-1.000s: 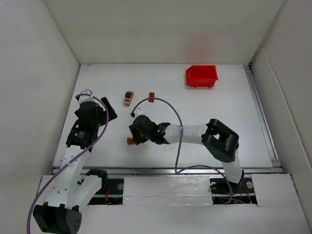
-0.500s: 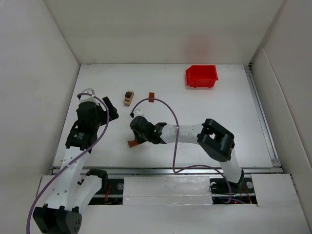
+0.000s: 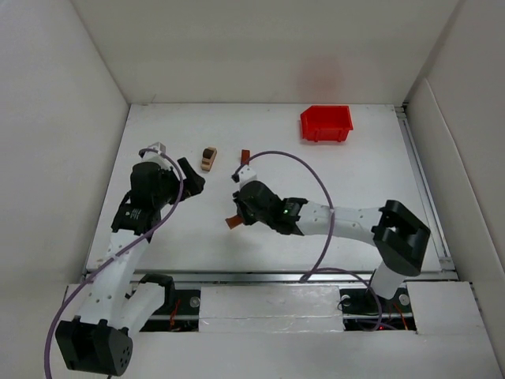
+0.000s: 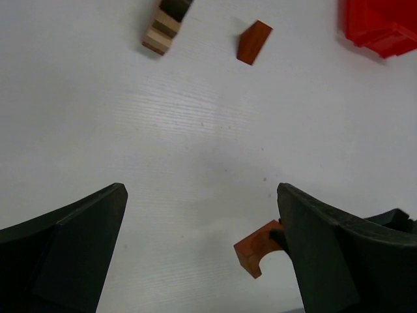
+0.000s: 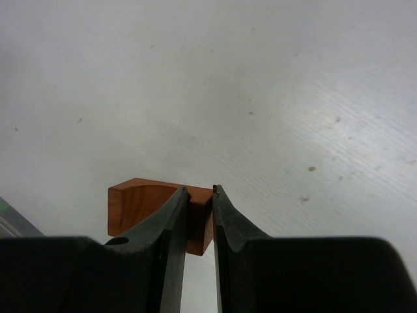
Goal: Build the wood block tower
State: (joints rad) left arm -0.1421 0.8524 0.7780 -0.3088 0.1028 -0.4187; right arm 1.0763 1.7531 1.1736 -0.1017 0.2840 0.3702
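**Right Gripper Clamps Arch Block**

The right gripper (image 5: pixel 199 195) has its fingers clamped together on one reddish-brown arch block (image 5: pixel 140 205). The left gripper (image 4: pixel 201 192) holds its fingers wide apart, with that arch near its right finger. Ahead of them stand the tower (image 4: pixel 166 26), one small tan-and-dark stack, and one loose reddish-brown block (image 4: pixel 254 42). Farther out sits one red bin (image 3: pixel 326 123), only its red floor showing.

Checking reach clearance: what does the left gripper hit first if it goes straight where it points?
Probably bare white table. The open left gripper aims into the gap between the small tan and dark-brown wood stack and the lone reddish-brown wood block; depth is unclear, but neither looks squarely in line.
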